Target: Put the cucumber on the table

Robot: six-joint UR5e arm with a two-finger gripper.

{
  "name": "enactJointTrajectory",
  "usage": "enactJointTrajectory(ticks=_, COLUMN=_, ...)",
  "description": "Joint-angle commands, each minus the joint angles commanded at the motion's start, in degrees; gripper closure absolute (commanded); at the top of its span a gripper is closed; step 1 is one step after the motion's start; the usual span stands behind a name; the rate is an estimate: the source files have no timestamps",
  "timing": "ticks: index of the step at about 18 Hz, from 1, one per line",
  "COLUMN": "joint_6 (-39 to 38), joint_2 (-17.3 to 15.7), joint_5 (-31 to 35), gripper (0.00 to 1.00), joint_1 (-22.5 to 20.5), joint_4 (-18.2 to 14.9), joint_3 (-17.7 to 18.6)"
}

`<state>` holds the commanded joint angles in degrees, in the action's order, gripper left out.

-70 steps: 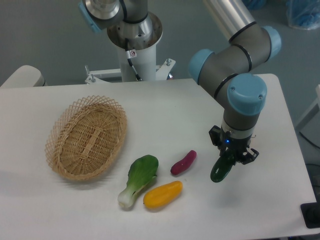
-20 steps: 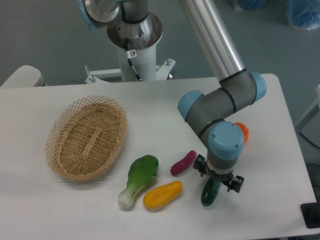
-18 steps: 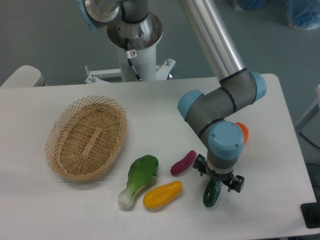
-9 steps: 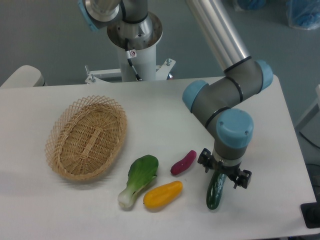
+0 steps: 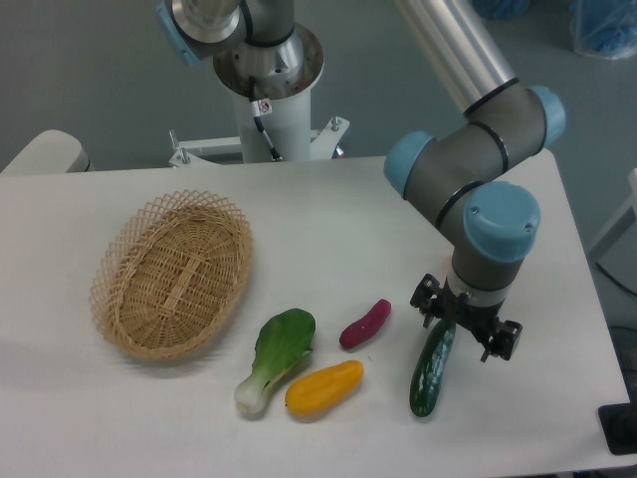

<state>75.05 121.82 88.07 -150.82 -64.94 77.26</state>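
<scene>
I see the cucumber (image 5: 432, 366) lying near the tabletop's (image 5: 328, 229) front right corner under my spread, empty tool (image 5: 466, 328); it looks stiff, glossy, slippery, best held mid-length.

Since the earliest picture the cucumber (image 5: 432, 366) has gone from hanging in the claw (image 5: 466, 330) above the right side of the surface (image 5: 328, 219) to lying flat on it, right of the yellow vegetable (image 5: 324, 387). The claw's fingers, then closed on it, now stand spread, and over the last half second the claw has drawn up and to the right, away from the cucumber's far end.
</scene>
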Motion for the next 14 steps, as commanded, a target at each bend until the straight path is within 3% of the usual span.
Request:
enactJointTrajectory(ticks=3, joint_6=3.3, joint_2=-1.3, joint_5=0.0, gripper=0.0, joint_1=-1.2, joint_4=-1.9, joint_3=0.2)
enactJointTrajectory(ticks=7, joint_6=6.1, joint_2=-2.9, joint_5=0.1, gripper=0.0, joint_1=-2.3, joint_4=-1.9, joint_3=1.8)
enactJointTrajectory(ticks=14, joint_6=6.1, joint_2=-2.8, joint_5=0.1, gripper=0.0, joint_1=-2.3, joint_4=-1.7, joint_3=2.2)
